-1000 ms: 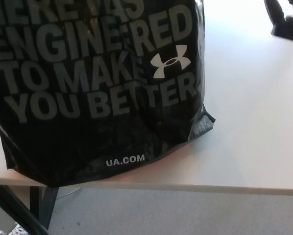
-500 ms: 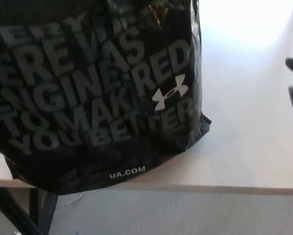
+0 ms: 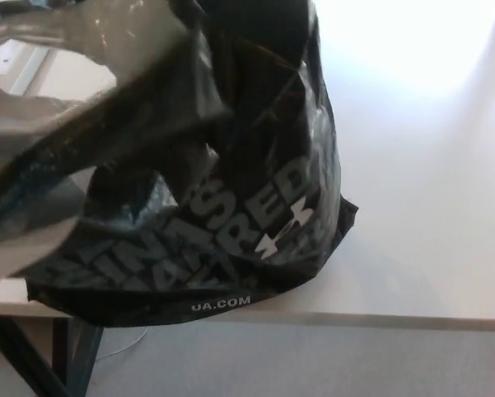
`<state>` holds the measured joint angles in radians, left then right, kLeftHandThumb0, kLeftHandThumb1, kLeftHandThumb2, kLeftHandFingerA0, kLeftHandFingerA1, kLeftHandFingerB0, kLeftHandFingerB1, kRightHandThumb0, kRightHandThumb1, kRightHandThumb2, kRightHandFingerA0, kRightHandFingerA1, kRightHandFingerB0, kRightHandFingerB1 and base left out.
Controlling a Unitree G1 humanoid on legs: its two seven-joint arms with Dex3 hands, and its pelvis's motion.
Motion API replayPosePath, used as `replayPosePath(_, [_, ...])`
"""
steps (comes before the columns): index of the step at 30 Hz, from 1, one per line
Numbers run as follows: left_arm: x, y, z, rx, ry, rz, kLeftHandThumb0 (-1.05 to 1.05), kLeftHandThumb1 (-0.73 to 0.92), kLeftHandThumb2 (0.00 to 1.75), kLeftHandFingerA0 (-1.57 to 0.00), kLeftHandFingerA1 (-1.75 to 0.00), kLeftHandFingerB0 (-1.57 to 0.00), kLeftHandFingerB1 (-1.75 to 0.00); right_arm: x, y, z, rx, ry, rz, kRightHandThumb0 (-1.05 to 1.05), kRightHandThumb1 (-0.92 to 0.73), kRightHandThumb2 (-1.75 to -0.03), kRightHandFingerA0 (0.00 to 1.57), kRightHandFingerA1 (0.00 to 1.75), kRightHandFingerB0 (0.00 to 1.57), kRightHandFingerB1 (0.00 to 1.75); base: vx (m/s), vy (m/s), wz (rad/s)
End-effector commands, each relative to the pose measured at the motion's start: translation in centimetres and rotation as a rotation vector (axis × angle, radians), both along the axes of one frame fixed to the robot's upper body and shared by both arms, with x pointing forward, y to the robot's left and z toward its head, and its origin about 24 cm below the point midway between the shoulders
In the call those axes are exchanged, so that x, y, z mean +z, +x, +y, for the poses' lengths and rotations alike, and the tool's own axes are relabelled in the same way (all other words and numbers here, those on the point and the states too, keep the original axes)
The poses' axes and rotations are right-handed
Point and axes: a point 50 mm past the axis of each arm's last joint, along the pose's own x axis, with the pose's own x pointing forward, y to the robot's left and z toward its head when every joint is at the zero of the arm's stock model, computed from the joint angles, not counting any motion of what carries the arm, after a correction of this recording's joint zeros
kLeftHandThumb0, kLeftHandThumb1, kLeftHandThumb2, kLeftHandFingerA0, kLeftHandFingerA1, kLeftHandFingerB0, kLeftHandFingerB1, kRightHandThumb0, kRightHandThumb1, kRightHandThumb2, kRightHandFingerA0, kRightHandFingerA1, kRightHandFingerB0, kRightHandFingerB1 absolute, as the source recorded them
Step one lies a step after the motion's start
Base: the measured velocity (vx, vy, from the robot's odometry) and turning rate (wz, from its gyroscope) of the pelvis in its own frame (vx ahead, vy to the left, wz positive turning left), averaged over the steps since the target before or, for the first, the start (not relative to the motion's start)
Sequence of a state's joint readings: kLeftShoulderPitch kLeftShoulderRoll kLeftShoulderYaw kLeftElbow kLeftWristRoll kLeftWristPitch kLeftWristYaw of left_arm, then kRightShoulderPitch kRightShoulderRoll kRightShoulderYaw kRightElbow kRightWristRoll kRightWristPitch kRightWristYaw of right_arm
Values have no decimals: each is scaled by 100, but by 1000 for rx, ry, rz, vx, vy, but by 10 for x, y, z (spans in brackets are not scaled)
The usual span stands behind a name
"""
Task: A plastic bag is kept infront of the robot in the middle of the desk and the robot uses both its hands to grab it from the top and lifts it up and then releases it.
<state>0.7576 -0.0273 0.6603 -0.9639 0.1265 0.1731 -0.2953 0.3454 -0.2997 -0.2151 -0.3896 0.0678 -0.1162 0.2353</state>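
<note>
This looks like an office or a lab workroom. A plain white desk (image 3: 413, 207) with a pale wooden edge stands on dark metal legs (image 3: 74, 356) over a floor of grey, speckled carpet (image 3: 314, 360) of the hard-wearing kind laid in workplaces. Strong light glares off the desktop at the top, and no homely furnishings show.
</note>
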Motion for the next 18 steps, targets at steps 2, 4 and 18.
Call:
replayPosePath(2, [-4, -82, -31, -143, -62, -28, -67, 77, 109, -1, -42, 0, -26, 19, -72, 18, 225, -31, -228, -88, -75, -62, 19, 29, 0, 18, 0, 0, 0])
replayPosePath(4, [-14, -101, -34, -114, -79, 42, -72, 80, 109, -6, -47, 0, -21, 12, -78, 21, 244, -18, -209, -87, -74, -63, 18, 29, 0, 17, 0, 0, 0])
replayPosePath(18, [-64, -175, -53, 14, -313, 114, -59, 92, 73, -22, -41, -9, -21, -23, -108, 15, 219, 46, -77, -80, -55, -91, 15, 46, 2, 15, 0, 0, 0])
